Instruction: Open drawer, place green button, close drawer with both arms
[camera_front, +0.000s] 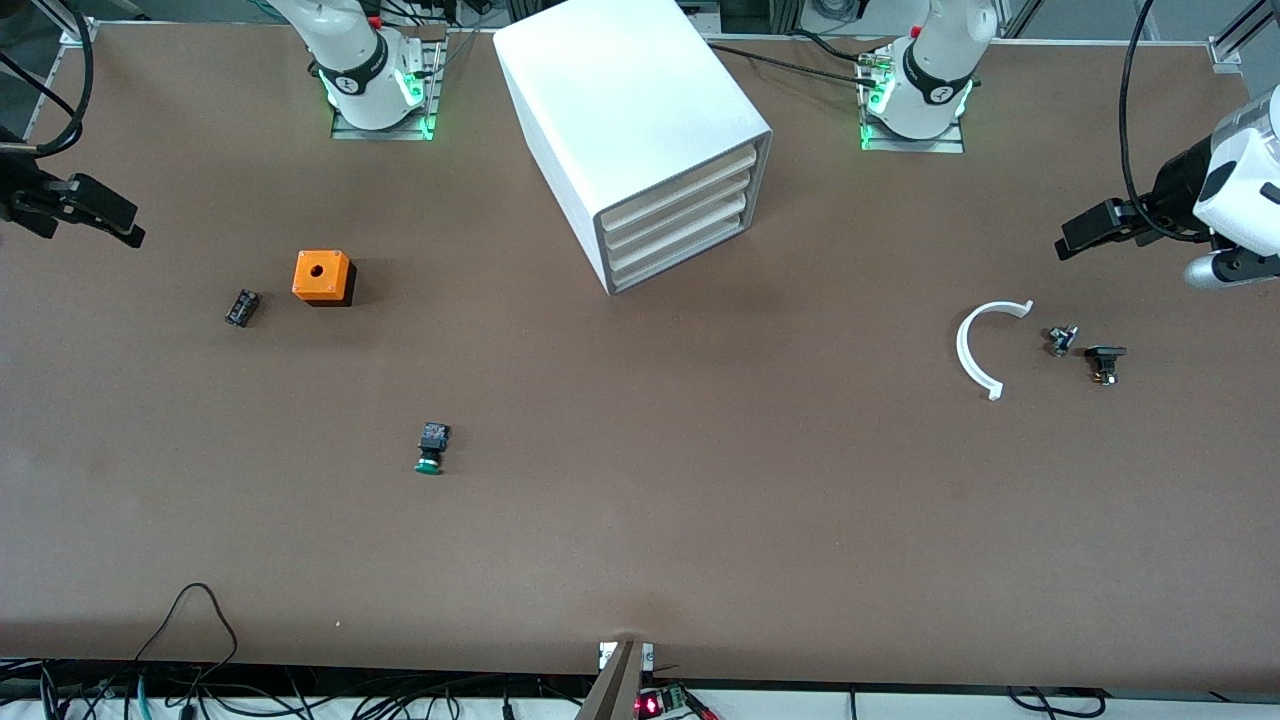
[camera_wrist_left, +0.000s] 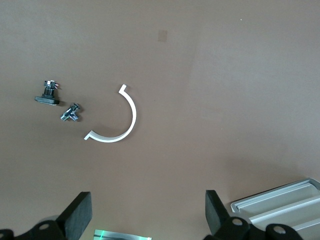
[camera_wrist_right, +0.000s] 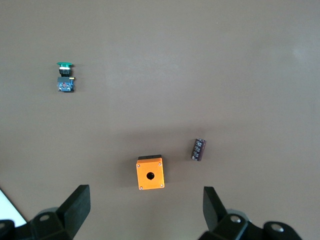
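While lowest cream-fronted drawer (camera_front: 690, 252) sits shut, green-capped black button (camera_front: 432, 447) lies lower-centre untouched; left gripper (camera_wrist_left: 145, 212), right gripper (camera_wrist_right: 145, 210) gape wide, nothing held, all steps remain.

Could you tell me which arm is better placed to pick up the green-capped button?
Probably the right: the button lies toward its end of the table, near the orange cube; the right tool is open and empty.

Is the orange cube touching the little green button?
Apart. In the front view the orange cube and the button sit with a wide stretch of bare brown table between them; the right wrist view shows that gap too.
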